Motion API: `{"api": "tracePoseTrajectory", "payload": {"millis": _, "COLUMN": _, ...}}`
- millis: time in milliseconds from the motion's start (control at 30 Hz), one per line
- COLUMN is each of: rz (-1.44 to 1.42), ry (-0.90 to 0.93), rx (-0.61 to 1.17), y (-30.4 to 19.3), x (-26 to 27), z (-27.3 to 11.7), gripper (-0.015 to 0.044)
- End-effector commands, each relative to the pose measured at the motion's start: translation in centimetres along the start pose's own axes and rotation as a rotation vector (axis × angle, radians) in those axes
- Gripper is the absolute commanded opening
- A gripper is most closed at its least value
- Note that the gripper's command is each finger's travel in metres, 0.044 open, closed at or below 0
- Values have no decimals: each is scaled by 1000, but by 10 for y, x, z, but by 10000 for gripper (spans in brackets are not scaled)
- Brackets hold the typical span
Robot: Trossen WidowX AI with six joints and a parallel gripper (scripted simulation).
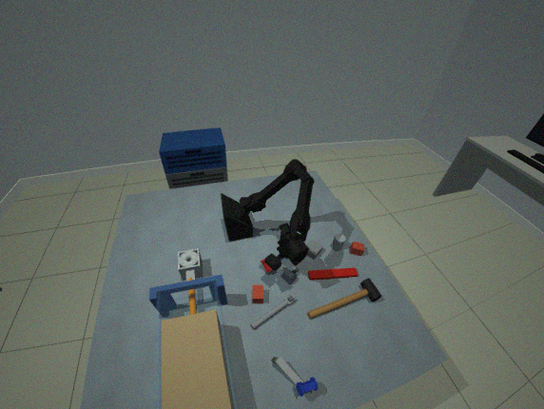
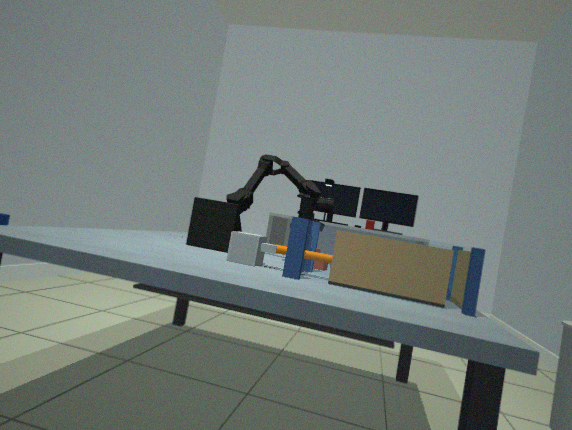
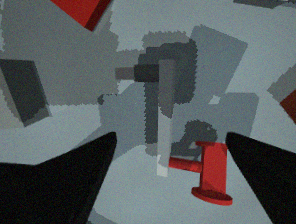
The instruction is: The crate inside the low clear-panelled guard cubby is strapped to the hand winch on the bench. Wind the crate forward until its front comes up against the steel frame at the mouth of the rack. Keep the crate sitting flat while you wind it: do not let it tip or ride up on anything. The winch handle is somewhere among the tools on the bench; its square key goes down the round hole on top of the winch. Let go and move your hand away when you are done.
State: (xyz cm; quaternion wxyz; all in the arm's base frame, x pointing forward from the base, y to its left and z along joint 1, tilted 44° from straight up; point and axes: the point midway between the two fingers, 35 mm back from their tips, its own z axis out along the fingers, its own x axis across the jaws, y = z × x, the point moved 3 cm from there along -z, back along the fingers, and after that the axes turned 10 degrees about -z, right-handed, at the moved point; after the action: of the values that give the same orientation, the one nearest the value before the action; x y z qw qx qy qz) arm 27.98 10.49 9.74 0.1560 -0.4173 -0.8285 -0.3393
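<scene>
The tan crate [image 1: 195, 361] [image 2: 390, 265] sits flat, with a gap between its front and the blue frame [image 1: 209, 280] [image 2: 292, 250]. An orange rod [image 1: 192, 301] [image 2: 320, 257] runs through the frame to the white winch [image 1: 189, 260] [image 2: 246, 249], whose round top hole is empty. A crank handle with a grey arm [image 3: 164, 125] and red knob [image 3: 214, 170] lies on the bench, partly hidden by the fingers in the top view. My gripper [image 3: 170, 137] [image 1: 281, 268] is open above it, pointing down, the arm between the fingertips in the wrist view and the knob near the right fingertip.
A blue-knobbed crank [image 1: 306, 386] lies near the front. A wrench [image 1: 273, 312], a mallet [image 1: 340, 303], a red bar [image 1: 333, 274], a grey cylinder [image 1: 339, 243], a grey block [image 1: 316, 249] and red-orange blocks [image 1: 258, 294] [image 1: 358, 248] lie around the gripper.
</scene>
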Motion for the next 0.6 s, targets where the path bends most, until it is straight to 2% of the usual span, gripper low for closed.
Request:
{"api": "tracePoseTrajectory", "payload": {"millis": 0, "rz": 12, "ry": 7, "rx": 11, "y": -2, "x": 0, "z": 18, "gripper": 440}}
{"api": "tracePoseTrajectory", "payload": {"millis": 133, "rz": 12, "ry": 9, "rx": 10, "y": -1, "x": 1, "z": 33, "gripper": 440}}
{"api": "tracePoseTrajectory", "payload": {"millis": 567, "rz": 12, "ry": 10, "rx": 9, "y": -1, "x": 1, "z": 46, "gripper": 440}}
